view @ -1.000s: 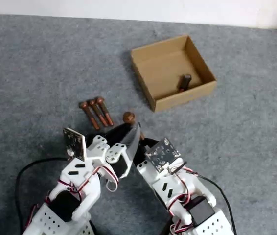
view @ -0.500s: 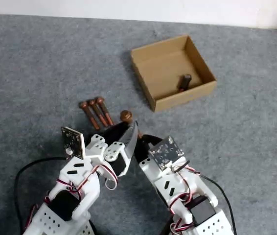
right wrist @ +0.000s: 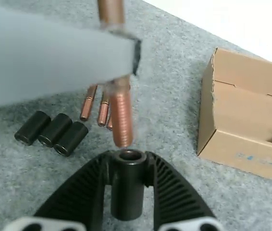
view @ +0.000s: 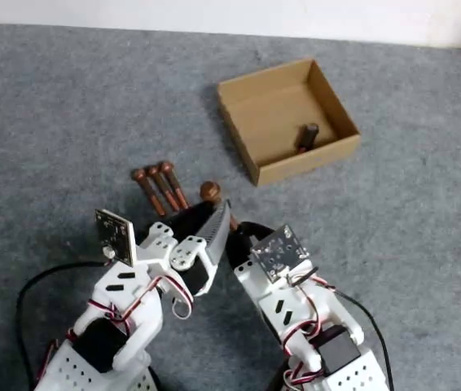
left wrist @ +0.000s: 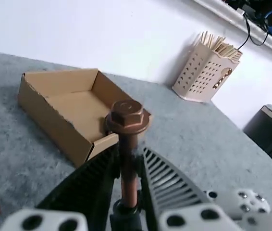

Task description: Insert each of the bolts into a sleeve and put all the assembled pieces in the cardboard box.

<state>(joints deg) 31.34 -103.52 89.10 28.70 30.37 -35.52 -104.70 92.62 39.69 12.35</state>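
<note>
One assembled piece (view: 306, 136) lies in the cardboard box (view: 296, 168); the left gripper (left wrist: 128, 155) clamps a bolt (left wrist: 128, 120), its tip at the mouth of the sleeve (right wrist: 127, 190) gripped by the right gripper (right wrist: 128, 159). Three loose bolts (view: 161, 188) and three spare sleeves (right wrist: 52, 130) wait on the desk (view: 68, 98).

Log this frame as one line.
left gripper shut on bolt | right gripper shut on sleeve | bolt tip at sleeve mouth, not inserted | cardboard box: one assembled piece

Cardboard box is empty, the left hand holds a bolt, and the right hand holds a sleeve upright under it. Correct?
No: the high view shows one dark piece lying in the cardboard box. The left hand does hold a bolt, and the right hand a sleeve upright under it.
</note>
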